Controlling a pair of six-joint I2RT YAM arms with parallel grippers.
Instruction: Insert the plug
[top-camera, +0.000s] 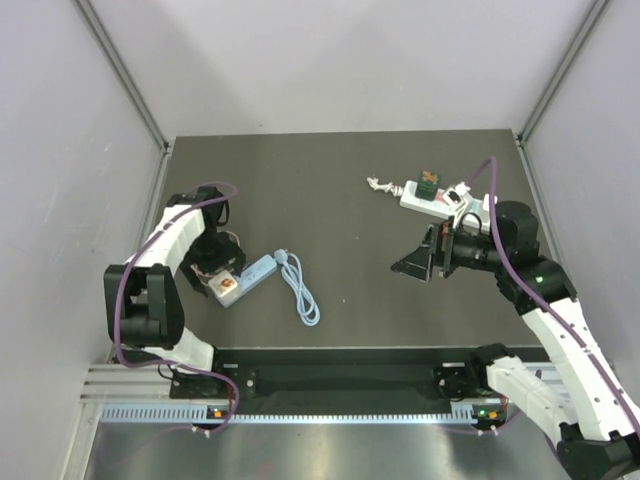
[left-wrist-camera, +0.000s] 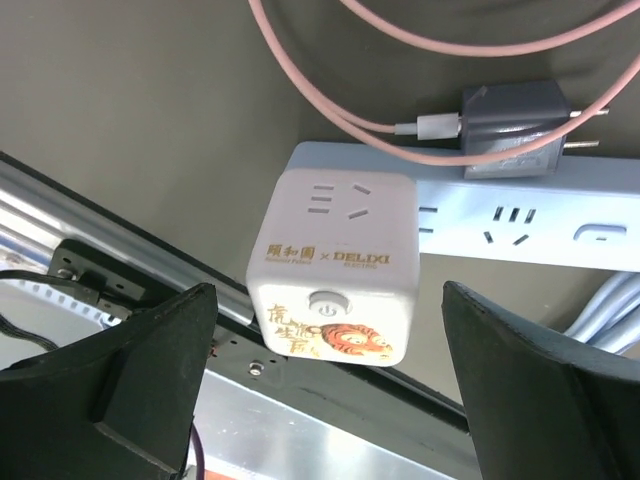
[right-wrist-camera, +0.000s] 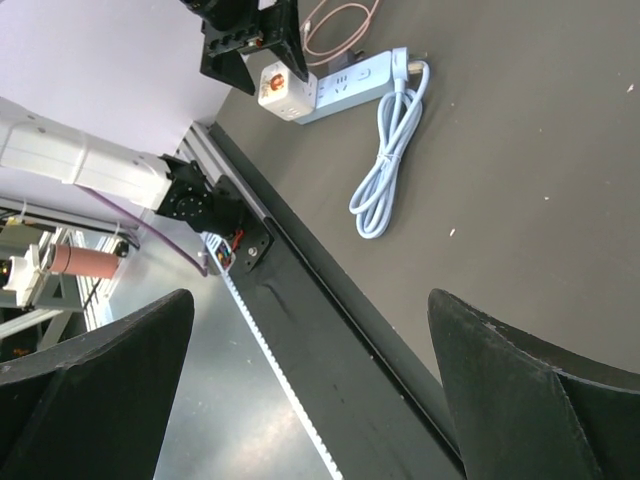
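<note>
A white cube adapter (left-wrist-camera: 335, 270) with a tiger print sits on the near end of a light blue power strip (left-wrist-camera: 540, 220). My left gripper (left-wrist-camera: 330, 390) is open, with its fingers (left-wrist-camera: 140, 390) on either side of the cube and apart from it. A grey charger (left-wrist-camera: 515, 125) with bare prongs and a pink cable (left-wrist-camera: 340, 110) lies beside the strip. In the top view the left gripper (top-camera: 215, 272) is over the cube (top-camera: 226, 287) at the strip (top-camera: 258, 270). My right gripper (top-camera: 420, 258) is open and empty, held above the table at mid right.
The strip's blue cord (top-camera: 298, 285) lies coiled to its right. A white power strip (top-camera: 430, 202) with a green and red plug (top-camera: 429, 182) lies at the back right, behind the right arm. A black rail (right-wrist-camera: 330, 330) runs along the table's near edge.
</note>
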